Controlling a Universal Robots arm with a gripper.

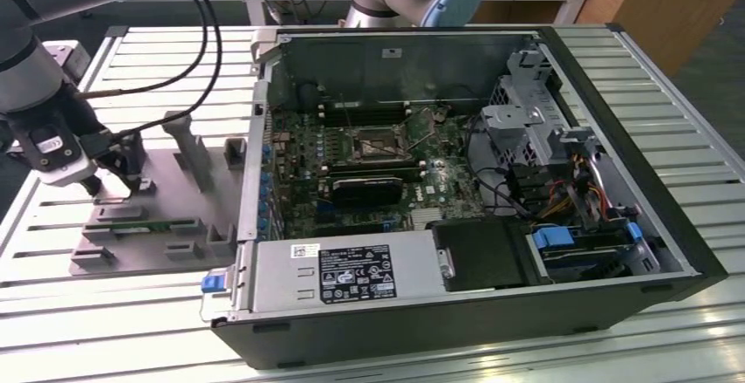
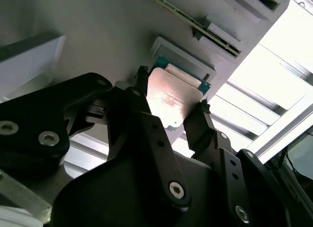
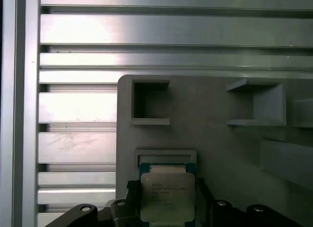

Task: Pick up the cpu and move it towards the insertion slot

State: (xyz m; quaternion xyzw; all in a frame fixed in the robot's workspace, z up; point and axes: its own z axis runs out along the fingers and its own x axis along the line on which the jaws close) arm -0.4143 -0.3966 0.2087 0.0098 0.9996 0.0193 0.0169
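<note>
Gripper (image 1: 120, 187) clamped on the cpu (image 2: 171, 97) (image 3: 167, 197) above the grey plate (image 1: 174, 193).
At the exterior view's left the gripper hangs over the plate on the slatted table (image 1: 140, 69). In both wrist views its black fingers (image 2: 138, 97) sit narrow against opposite edges of the silvery chip, just beside its grey pocket (image 3: 166, 156). To the right stands the open case (image 1: 524, 313), with the slot (image 1: 379, 143) on its board, well apart from the cpu.

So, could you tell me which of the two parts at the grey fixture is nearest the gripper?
The cpu, the silvery square chip held in the gripper; the long green memory stick lies apart from it.
</note>
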